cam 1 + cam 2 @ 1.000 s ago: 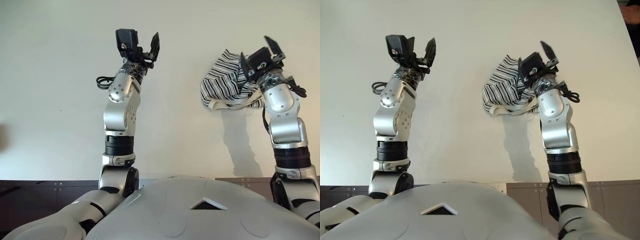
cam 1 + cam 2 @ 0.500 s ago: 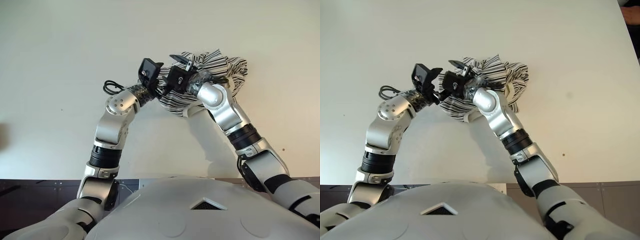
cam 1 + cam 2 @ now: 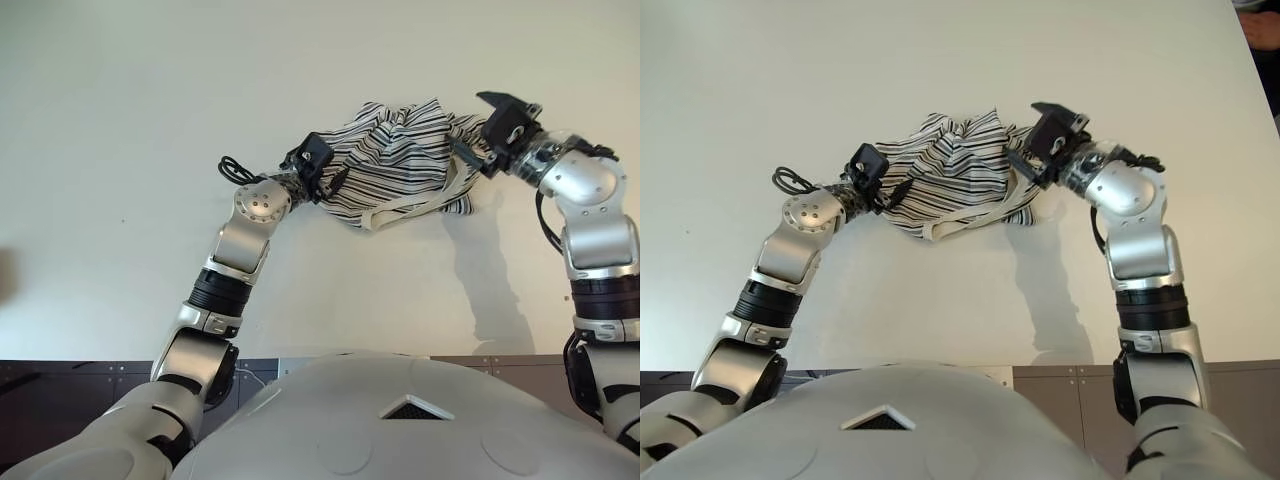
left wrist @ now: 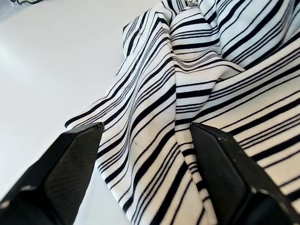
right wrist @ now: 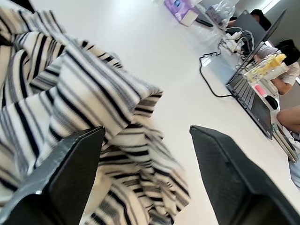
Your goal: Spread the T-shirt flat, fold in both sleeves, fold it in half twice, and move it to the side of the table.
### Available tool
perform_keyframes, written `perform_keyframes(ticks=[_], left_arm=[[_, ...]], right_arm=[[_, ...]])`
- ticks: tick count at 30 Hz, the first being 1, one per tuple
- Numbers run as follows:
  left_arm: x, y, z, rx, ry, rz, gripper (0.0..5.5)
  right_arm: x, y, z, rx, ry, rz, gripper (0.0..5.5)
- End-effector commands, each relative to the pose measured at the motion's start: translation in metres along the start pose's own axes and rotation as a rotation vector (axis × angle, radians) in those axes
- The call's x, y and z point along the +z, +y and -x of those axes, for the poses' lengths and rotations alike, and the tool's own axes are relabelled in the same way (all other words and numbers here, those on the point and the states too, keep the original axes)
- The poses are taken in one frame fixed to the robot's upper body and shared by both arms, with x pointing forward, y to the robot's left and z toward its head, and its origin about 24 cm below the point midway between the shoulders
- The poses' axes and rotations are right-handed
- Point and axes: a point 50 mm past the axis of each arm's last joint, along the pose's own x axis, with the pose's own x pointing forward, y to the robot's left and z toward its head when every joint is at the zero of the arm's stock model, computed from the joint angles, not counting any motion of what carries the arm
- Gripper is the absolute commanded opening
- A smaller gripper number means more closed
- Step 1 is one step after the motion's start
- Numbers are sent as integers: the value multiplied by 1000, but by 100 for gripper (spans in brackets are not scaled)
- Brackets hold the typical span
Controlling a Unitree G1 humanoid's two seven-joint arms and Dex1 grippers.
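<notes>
The T-shirt (image 3: 400, 150) is lying bunched on the bench (image 3: 120, 120); left gripper (image 4: 145, 164) and right gripper (image 5: 145, 173) are straddling its edges, jaws open; every step is seemingly remaining.

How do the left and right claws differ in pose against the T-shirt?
The left claw is at the T-shirt's left edge, on an arm stretched forward. The right claw is at its right edge, on a bent arm with an upright forearm. The left claw straddles fabric lying low, while the right claw faces a raised, bunched fold. Both claws are open.
</notes>
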Motion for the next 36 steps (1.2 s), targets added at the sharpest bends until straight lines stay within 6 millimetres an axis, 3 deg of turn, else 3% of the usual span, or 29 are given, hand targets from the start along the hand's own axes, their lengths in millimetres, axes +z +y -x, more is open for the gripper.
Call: perform_keyframes(ticks=[1, 4, 7, 8, 11, 13, 15, 18, 21, 23, 26, 28, 29, 32, 36], left_arm=[[-34, -1, 11, 20, 171, -8, 341], [-45, -5, 19, 39, 213, 11, 341], [-51, -7, 24, 77, 237, 26, 341], [-57, -8, 28, 111, 256, 42, 341], [-75, -15, 45, 213, 320, 109, 341], [-83, -21, 55, 280, 341, 161, 341], [-87, -24, 61, 333, 347, 194, 341], [-80, -20, 57, 371, 308, 214, 341], [-66, -14, 54, 352, 224, 223, 341], [-66, -16, 54, 322, 219, 212, 341], [-72, -17, 54, 305, 247, 195, 341], [-78, -15, 56, 297, 271, 185, 341], [-84, -15, 59, 297, 295, 175, 341], [-97, -14, 70, 336, 344, 175, 341], [-81, -8, 64, 384, 244, 191, 341]], right_arm=[[-8, -6, 13, -17, 57, 53, 334], [-17, -3, 0, -36, 99, 66, 334], [-36, 17, -6, 25, 197, 86, 334], [-43, 22, 3, 65, 236, 96, 334], [-57, 19, 59, 218, 331, 104, 334], [-42, 12, 91, 360, 284, 78, 334], [-25, 6, 105, 474, 218, 52, 334], [-14, -6, 89, 454, 141, 69, 334], [1, -26, 55, 225, 39, 71, 334], [-7, -24, 26, 123, 35, -20, 334], [-46, -2, 3, 84, 181, -34, 334], [-72, 13, 13, 95, 282, -20, 334], [-83, 15, 29, 88, 326, -24, 334], [-91, 11, 70, 96, 391, -1, 334], [-30, -21, 47, -120, 9, -227, 334]])
